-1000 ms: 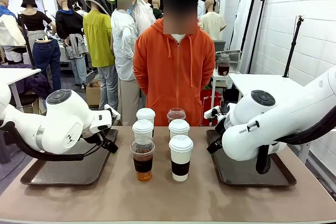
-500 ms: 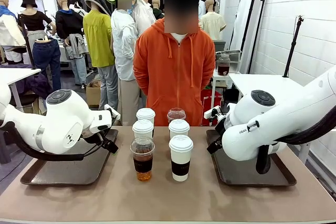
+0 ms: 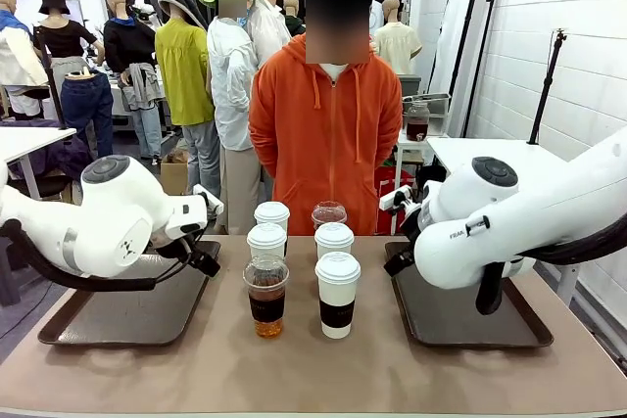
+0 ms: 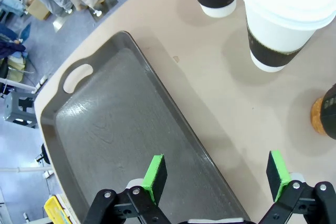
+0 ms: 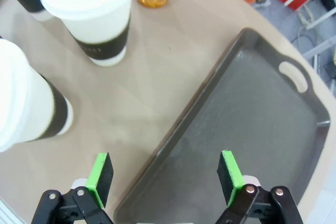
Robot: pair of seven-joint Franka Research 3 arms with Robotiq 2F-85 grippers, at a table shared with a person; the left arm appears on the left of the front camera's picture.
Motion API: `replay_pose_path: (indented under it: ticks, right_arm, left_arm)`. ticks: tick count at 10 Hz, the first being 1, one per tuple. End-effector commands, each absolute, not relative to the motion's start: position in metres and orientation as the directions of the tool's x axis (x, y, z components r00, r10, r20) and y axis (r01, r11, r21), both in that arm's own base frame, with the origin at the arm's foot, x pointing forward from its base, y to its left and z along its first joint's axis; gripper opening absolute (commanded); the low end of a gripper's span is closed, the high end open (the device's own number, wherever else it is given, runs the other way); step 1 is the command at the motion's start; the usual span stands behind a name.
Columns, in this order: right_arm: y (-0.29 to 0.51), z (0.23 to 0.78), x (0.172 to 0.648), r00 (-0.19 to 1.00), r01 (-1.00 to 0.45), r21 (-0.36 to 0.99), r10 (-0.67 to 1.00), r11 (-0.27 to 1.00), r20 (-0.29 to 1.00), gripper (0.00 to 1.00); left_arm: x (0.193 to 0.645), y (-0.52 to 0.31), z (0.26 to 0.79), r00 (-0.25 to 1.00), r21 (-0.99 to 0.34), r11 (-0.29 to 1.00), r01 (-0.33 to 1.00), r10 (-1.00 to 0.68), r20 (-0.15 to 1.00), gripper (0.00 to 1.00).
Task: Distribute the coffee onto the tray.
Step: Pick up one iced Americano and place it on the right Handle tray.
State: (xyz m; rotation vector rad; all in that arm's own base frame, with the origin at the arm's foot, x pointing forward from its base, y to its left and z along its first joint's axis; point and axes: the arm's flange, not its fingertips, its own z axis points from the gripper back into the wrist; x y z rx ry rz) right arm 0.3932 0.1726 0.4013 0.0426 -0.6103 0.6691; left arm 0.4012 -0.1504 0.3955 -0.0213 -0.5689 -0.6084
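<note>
Handling these calls for a soft grip: the six cups stand in two rows on the counter, just right of the left tray and short of the right tray, with none on either tray. The four paper cups are probably thin-walled and will buckle if you squeeze hard, so close on the dark band at mid-height, never on the lid. The two clear cups look slicker and more flexible, and the brown liquid will slosh. Take them on the wall below the dome and keep them upright.

Your left tool is spread and empty over that tray's right edge, facing the cups. Your right tool is also spread and empty, over the right tray's left edge. The cups stand close together, so start with an outer one.
</note>
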Motion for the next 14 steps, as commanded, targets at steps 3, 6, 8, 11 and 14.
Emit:
replay_pose_path:
  ticks: [3,6,8,11,14]
  right_arm:
    - [0.161,0.464,0.381,0.559,-0.659,-0.130,0.598,0.740,0.574,1.00]
    - [0.156,0.496,0.369,0.527,-0.682,-0.133,0.610,0.719,0.593,1.00]
    - [0.156,0.502,0.366,0.516,-0.694,-0.142,0.624,0.706,0.586,1.00]
    - [0.152,0.506,0.363,0.493,-0.715,-0.127,0.625,0.688,0.606,1.00]
    - [0.125,0.525,0.354,0.391,-0.796,-0.072,0.602,0.601,0.696,1.00]
  left_arm:
    - [0.387,-0.149,0.462,0.667,0.163,0.813,0.559,-0.558,0.493,1.00]
    - [0.372,-0.149,0.508,0.630,0.194,0.810,0.553,-0.559,0.539,1.00]
    - [0.367,-0.149,0.513,0.624,0.200,0.812,0.548,-0.557,0.548,1.00]
    - [0.368,-0.145,0.509,0.581,0.205,0.781,0.590,-0.587,0.563,1.00]
    - [0.352,-0.127,0.523,0.439,0.172,0.679,0.713,-0.624,0.646,1.00]
